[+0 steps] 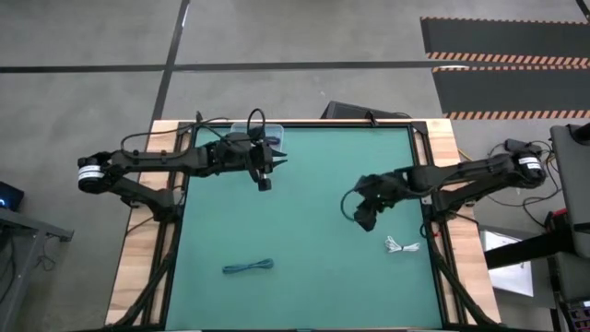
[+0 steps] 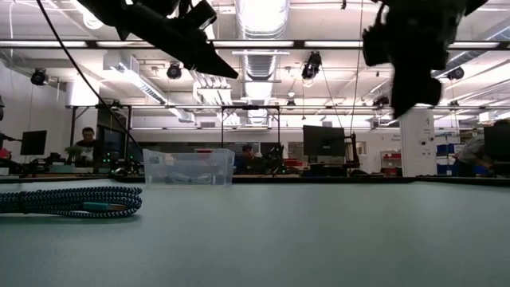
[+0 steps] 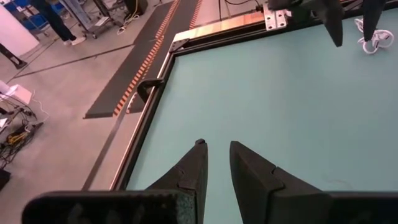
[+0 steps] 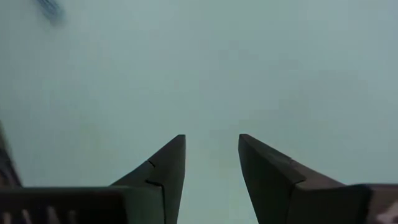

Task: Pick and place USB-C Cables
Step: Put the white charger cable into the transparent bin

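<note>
The left gripper point(image 1: 267, 171) hangs above the green mat point(image 1: 304, 231) near its far edge, just beside a clear plastic bin point(image 1: 273, 136) that sits behind it; its fingers point(image 3: 194, 169) stand a narrow gap apart with nothing between them. Well forward of that claw, toward the near edge, the dark teal cable point(image 1: 248, 267) lies folded up flat on the mat, and in the low view it shows as a braided bundle point(image 2: 76, 201). Further right, the right gripper point(image 1: 365, 219) hovers over bare mat, its fingers point(image 4: 166, 169) spread wider and empty. Just beyond it, to its right and slightly nearer the front edge, the white cable point(image 1: 402, 245) lies in a loose coil, untouched.
</note>
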Controlling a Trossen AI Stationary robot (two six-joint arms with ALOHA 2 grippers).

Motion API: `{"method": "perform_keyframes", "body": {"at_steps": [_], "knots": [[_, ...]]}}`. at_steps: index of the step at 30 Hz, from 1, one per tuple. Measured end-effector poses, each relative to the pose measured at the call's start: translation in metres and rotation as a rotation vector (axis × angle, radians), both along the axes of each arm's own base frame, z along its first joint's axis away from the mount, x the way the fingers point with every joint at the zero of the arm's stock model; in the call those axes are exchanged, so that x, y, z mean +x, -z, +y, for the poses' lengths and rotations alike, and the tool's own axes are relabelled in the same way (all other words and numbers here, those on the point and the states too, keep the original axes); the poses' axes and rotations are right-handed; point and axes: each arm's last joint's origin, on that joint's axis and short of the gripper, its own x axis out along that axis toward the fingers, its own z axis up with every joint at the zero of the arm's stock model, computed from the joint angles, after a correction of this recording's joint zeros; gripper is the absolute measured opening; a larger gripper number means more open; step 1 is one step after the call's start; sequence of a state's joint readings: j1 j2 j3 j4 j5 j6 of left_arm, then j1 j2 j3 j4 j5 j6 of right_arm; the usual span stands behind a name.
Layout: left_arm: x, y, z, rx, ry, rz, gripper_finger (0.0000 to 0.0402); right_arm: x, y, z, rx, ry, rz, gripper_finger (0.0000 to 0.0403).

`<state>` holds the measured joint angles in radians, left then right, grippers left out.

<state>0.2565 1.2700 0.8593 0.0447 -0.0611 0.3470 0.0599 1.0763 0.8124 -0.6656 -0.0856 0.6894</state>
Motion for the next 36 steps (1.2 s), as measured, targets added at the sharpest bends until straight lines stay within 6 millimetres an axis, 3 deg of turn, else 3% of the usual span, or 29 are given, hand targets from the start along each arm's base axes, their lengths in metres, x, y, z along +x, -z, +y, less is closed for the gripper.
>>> {"method": "perform_keyframes", "body": {"at_steps": [7, 11, 23, 36], "knots": [[0.000, 0.000, 0.000, 0.000, 0.000, 0.001, 0.0052, -0.021, 0.015, 0.026, -0.019, -0.124, 0.394, 0.0132], [0.000, 0.000, 0.000, 0.002, 0.000, 0.002, 0.0052, -0.031, 0.025, 0.043, -0.043, -0.212, 0.528, 0.0134], [0.000, 0.000, 0.000, 0.008, 0.003, 0.004, 0.0052, -0.044, 0.039, 0.091, -0.086, -0.413, 0.590, 0.0145], [0.000, 0.000, 0.000, 0.026, 0.010, 0.010, 0.0052, -0.038, 0.070, 0.108, -0.164, -0.451, 0.721, 0.0171]]}}
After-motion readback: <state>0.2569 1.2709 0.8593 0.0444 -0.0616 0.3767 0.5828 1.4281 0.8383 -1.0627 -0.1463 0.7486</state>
